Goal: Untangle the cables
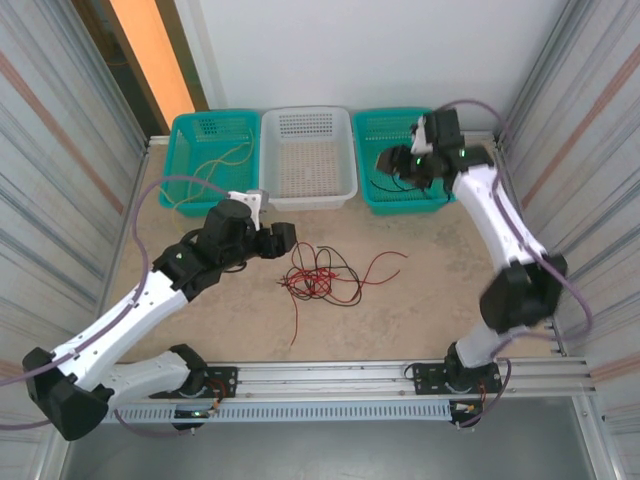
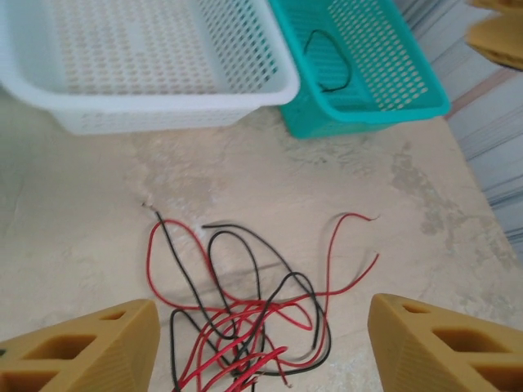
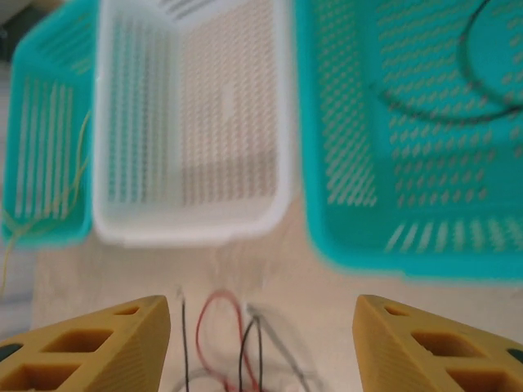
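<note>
Partly sorted: thin yellow cable (image 1: 215, 163) in teal plastic basket (image 1: 215, 113) left of white perforated plastic basket (image 1: 308, 200); thin black cable (image 2: 327, 61) in second teal basket (image 2: 359, 122) right of it. Pending: red-and-black cable tangle (image 1: 318, 275) on table in front of it. Jaws apart, nothing held: left gripper (image 1: 280, 240), right gripper (image 3: 261, 335).

Looks bright and evenly lit from above, no harsh glare anywhere. Just faint soft shadows on the tabletop (image 1: 440, 290) in front of the white basket (image 1: 308, 157). Warm orange glow off the panel (image 1: 150, 50) to the left behind that basket. Left wrist view pretty crisp, slightly washed out. Right wrist view badly smeared, with streaky basket mesh and mushy cables (image 3: 243, 359) just in front of it.
</note>
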Tool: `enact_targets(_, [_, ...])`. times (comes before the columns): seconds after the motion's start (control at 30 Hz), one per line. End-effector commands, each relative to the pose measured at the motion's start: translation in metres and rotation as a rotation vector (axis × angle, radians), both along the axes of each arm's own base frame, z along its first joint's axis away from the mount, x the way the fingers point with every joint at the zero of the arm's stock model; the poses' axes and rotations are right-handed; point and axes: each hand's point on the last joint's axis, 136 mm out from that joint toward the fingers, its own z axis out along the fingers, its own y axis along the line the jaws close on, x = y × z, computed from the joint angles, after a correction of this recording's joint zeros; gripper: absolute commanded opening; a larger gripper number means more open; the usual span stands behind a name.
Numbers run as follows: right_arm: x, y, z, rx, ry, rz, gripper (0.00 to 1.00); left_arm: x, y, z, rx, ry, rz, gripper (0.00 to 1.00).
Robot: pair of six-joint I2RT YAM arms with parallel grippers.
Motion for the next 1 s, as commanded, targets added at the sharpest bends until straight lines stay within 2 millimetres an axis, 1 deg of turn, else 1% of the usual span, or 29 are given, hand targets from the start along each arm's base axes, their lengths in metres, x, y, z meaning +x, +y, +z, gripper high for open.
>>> enact_targets(0.0, [-0.038,0.008,0.005,-0.006,-0.110,-0.014,0.62,-0.004,-0.009,-0.025,-0.004,0.106,-0.039,0.64])
enact_targets(0.03, [-0.052,0.014,-0.003,-0.011,-0.105,-0.001,0.63,-0.004,-0.011,-0.029,-0.001,0.121,-0.049,0.63])
enact_targets(0.1, [-0.083,0.032,-0.026,-0.024,-0.080,0.042,0.64,-0.004,-0.015,-0.039,-0.001,0.145,-0.059,0.63])
enact_targets(0.13, [-0.094,0.039,-0.037,-0.027,-0.062,0.051,0.64,-0.003,-0.016,-0.045,-0.002,0.157,-0.057,0.62])
enact_targets(0.2, [-0.116,0.056,-0.066,-0.027,-0.007,0.072,0.64,-0.002,-0.019,-0.056,-0.003,0.176,-0.055,0.61])
enact_targets(0.27, [-0.130,0.068,-0.088,-0.046,0.030,0.077,0.66,-0.001,-0.022,-0.067,-0.003,0.204,-0.052,0.59])
enact_targets(0.37, [-0.142,0.092,-0.118,-0.031,0.103,0.101,0.66,0.001,-0.030,-0.080,-0.010,0.247,-0.068,0.55])
enact_targets(0.4, [-0.144,0.098,-0.127,-0.039,0.126,0.112,0.65,0.001,-0.033,-0.083,-0.018,0.258,-0.074,0.53])
enact_targets(0.47, [-0.146,0.109,-0.137,-0.077,0.146,0.136,0.63,0.001,-0.035,-0.087,-0.018,0.277,-0.076,0.51])
enact_targets(0.57, [-0.145,0.123,-0.144,-0.104,0.152,0.176,0.59,-0.001,-0.034,-0.085,-0.023,0.277,-0.077,0.49])
enact_targets(0.67, [-0.142,0.132,-0.150,-0.125,0.179,0.204,0.51,-0.003,-0.029,-0.084,-0.022,0.270,-0.062,0.50])
enact_targets(0.7, [-0.142,0.134,-0.153,-0.131,0.187,0.213,0.50,-0.004,-0.028,-0.083,-0.021,0.270,-0.062,0.50])
enact_targets(0.8, [-0.141,0.137,-0.160,-0.148,0.200,0.227,0.50,-0.007,-0.028,-0.083,-0.038,0.278,-0.062,0.50])
enact_targets(0.97, [-0.137,0.131,-0.168,-0.252,0.204,0.237,0.49,-0.010,-0.030,-0.085,-0.062,0.294,-0.061,0.51])
